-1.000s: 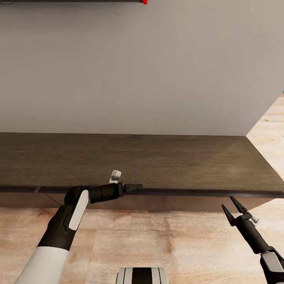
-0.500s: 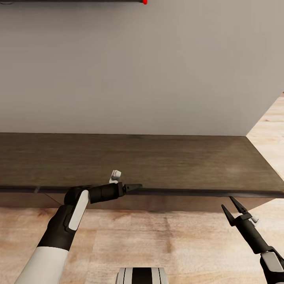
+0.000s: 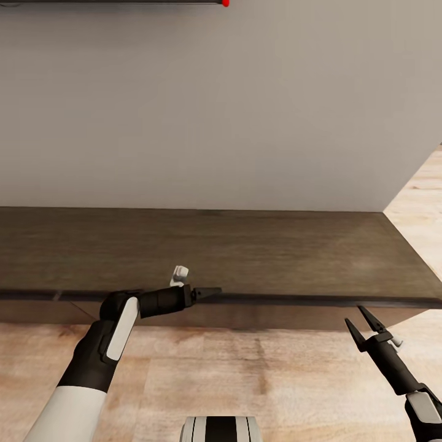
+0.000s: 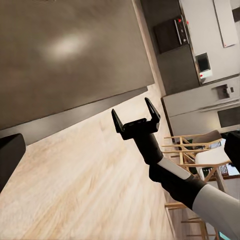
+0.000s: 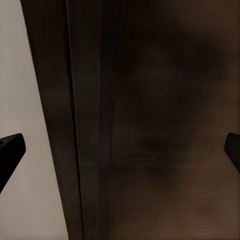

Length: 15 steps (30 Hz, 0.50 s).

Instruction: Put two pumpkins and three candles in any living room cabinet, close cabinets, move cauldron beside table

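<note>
Head view, near to far. At 6 o'clock, lowest in frame, the top of the robot's trunk (image 3: 221,428); around it pale wooden floor (image 3: 258,380). At 7 o'clock the left arm rises from the frame edge, its forearm turned toward 3 o'clock; the left gripper (image 3: 209,291) lies along the front lip of the cabinet (image 3: 245,252), fingers drawn to one dark point, though they are wide apart, the angle being too flat to show it; nothing seen between them. At 4 o'clock the right gripper (image 3: 362,322) stands over the floor just short of the cabinet's front edge, its two fingers spread in a V, nothing between them; in the left wrist view the same right gripper (image 4: 136,111) shows its fingers wide apart over the floor.

Beyond the grippers, the cabinet runs across the frame from 9 to 3 o'clock: long, low, dark brown; its top is bare; the fronts below the lip sit flush. In the right wrist view the cabinet (image 5: 150,125) is close, dark wood with a vertical seam, and two dark fingertips (image 5: 10,150) sit at opposite frame edges.

Farthest, a plain grey wall (image 3: 209,104) toward 12 o'clock.
</note>
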### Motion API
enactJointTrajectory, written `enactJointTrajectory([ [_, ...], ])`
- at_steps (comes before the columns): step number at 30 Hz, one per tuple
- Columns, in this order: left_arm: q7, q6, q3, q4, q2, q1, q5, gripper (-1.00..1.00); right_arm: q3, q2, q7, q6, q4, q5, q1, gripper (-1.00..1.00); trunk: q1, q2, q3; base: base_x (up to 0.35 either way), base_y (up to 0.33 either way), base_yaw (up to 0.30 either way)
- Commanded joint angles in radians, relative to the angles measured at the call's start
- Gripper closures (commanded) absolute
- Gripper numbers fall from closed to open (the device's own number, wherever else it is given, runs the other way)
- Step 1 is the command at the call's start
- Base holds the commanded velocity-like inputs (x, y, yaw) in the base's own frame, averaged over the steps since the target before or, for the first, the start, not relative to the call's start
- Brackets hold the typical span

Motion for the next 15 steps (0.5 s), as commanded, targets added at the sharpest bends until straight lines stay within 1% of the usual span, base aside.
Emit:
enactJointTrajectory([
  [1, -0.003, 0.004, 0.001, 0.000, 0.000, 0.000, -0.002, -1.00, -0.002, 0.000, 0.002, 0.008, 0.001, -0.003, -0.001, -1.00, 0.000, 0.000, -0.001, 0.080, 0.000, 0.000],
  [6, -0.003, 0.004, 0.001, -0.001, -0.001, 0.002, -0.002, -1.00, -0.002, 0.000, 0.005, 0.009, 0.001, -0.004, -0.001, -1.00, 0.000, 0.000, -0.001, 0.066, 0.000, 0.000],
  [15, -0.001, 0.004, 0.001, -0.013, 0.000, 0.007, -0.002, -1.00, -0.001, 0.000, 0.008, 0.009, 0.001, -0.004, -0.001, -1.00, 0.000, 0.000, -0.001, 0.016, 0.000, 0.000],
])
